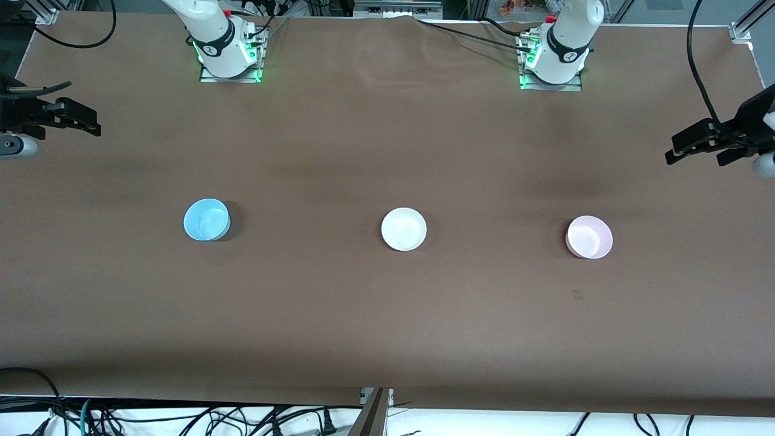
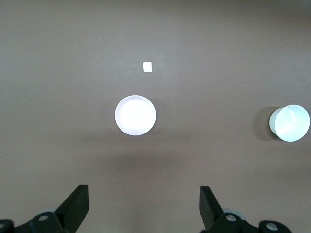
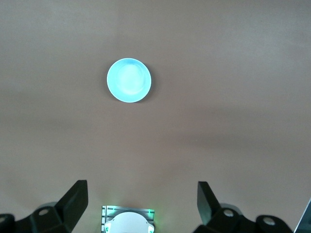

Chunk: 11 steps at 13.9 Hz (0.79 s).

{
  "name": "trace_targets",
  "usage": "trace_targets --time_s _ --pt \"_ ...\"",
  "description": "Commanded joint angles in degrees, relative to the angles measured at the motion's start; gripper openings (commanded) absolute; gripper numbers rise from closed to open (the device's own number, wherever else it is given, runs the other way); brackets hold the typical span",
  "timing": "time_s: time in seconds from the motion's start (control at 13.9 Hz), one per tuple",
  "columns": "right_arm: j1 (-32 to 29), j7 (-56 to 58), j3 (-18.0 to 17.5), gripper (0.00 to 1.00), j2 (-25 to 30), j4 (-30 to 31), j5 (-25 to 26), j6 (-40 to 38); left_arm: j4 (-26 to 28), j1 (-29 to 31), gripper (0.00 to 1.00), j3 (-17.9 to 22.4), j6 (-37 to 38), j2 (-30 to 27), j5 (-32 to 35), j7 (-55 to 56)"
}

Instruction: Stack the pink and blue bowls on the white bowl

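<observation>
Brown table, cables, one small tag.

We see a brown table spread with a plain cover that wrinkles slightly at its edge by the bases. Black cables lie tangled along the white strip just below the table's near edge, and another cable loops over the corner at the left arm's end. In the left wrist view we spot a small white tag lying flat on the cover. A faint dark mark shows on the cloth toward the left arm's end.

blue bowl, white bowl, pink bowl: smooth, likely plastic | table: matt brown cover
</observation>
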<state>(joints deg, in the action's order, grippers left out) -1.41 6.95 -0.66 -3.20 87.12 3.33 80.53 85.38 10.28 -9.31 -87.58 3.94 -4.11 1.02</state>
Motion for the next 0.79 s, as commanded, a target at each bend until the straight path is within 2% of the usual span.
trace_targets --time_s 0.0,0.72 --pt "-0.3 0.3 0.0 1.00 -0.4 -1.3 -0.3 -0.6 -0.8 0.2 1.00 -0.4 0.5 -0.2 -0.4 -0.1" --pt "-0.3 0.4 0.0 0.99 -0.4 -1.3 -0.3 -0.6 -0.8 1.0 1.00 0.1 0.5 -0.1 -0.5 -0.3"
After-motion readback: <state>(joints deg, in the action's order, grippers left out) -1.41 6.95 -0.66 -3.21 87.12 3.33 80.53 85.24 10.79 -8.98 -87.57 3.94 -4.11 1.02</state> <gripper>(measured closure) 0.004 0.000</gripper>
